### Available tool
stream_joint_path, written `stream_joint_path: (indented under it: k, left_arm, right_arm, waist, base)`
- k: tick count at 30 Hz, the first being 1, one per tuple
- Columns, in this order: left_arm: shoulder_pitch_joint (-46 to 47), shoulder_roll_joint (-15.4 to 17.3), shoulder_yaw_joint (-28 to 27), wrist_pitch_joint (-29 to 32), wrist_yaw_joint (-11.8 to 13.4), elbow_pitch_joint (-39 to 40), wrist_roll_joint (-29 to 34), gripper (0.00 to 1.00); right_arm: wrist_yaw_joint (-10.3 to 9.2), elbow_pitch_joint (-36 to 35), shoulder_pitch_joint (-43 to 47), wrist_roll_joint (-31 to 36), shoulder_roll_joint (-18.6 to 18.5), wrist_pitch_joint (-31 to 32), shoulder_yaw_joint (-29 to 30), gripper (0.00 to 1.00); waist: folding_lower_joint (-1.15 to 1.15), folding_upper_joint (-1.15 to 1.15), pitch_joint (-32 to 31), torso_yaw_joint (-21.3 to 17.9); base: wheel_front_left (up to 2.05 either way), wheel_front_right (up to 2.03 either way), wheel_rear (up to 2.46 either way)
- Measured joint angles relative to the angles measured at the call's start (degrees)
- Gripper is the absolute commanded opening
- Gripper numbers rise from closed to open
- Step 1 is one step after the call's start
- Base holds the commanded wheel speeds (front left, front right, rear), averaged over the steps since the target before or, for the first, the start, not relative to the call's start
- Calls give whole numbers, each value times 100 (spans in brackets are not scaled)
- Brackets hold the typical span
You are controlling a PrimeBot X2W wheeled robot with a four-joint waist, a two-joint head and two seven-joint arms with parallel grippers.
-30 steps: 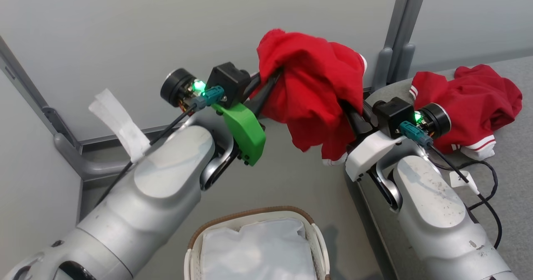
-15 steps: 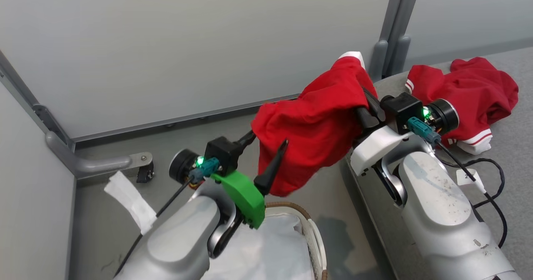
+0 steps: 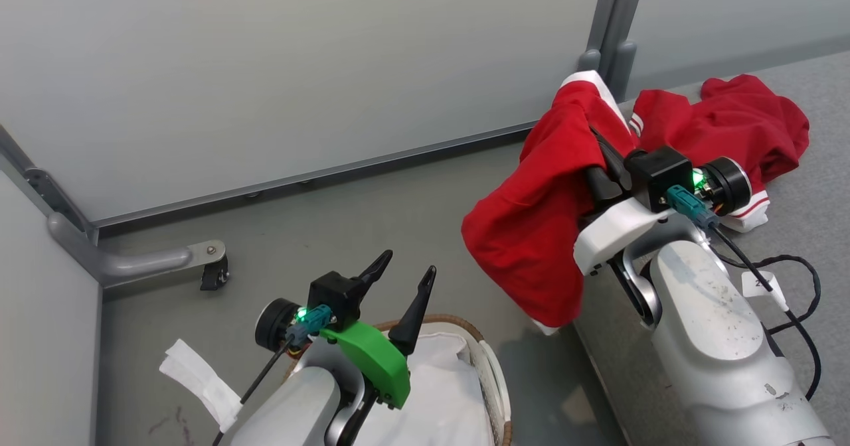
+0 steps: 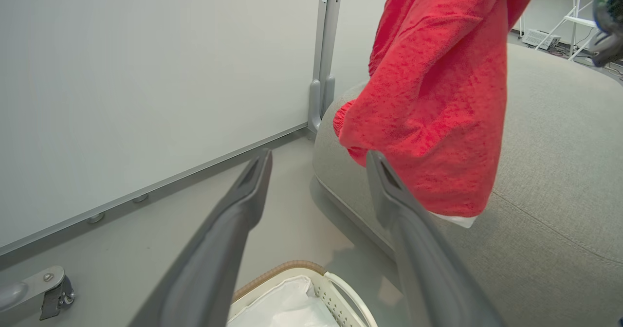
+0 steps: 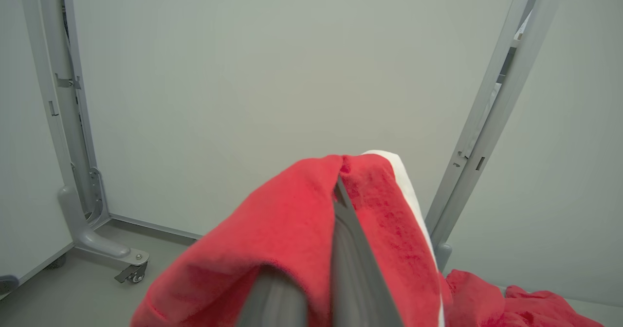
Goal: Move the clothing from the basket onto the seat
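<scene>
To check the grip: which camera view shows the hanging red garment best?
The head view: the garment hangs full-length from the shut right gripper by the seat. The left wrist view shows its lower part; the right wrist view, close folds over the gripper.

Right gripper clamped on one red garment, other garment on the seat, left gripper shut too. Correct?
No. The left gripper is open, fingers spread wide, as the left wrist view shows. The rest holds: the right gripper is shut on a red garment, and the other garment lies on the seat.
</scene>
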State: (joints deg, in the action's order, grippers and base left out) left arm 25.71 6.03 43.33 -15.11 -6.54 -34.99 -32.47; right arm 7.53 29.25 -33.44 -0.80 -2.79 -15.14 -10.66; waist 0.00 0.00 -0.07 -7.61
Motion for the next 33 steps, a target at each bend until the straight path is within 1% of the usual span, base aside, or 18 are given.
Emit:
stream_joint_path:
  k: [9,16,24,28,31,33]
  left_arm:
    - [-197,-164,-370,-1,-31,157,358,100]
    - [-253,-258,-600,-1,-53,319,548,100]
    - [-247,-304,-634,-1,-73,348,765,100]
    - [-210,-311,-633,-1,-76,377,831,100]
    - [-135,-313,-626,-1,-77,424,886,100]
    - [-88,-320,-612,-1,-77,465,904,100]
  right_arm:
    - [0,-43,41,152,1,0,300,0]
    - [0,-134,7,315,-37,1,468,0]
    - [0,-230,-19,332,-131,0,726,0]
    - [0,-283,-47,315,-135,0,851,0]
    - [0,-369,-183,164,-130,1,982,0]
    - [0,-412,-383,169,-214,1,1043,0]
  waist:
    - [0,0,71,-242]
    - [0,0,227,-625]
    - [0,0,511,-1138]
    - [0,0,707,-1302]
    - [0,0,856,-1363]
    - [0,0,976,-1380]
  base:
    - [0,0,0]
    - [0,0,0]
    - [0,0,0]
    - [0,0,0]
    - [0,0,0]
    - [0,0,0]
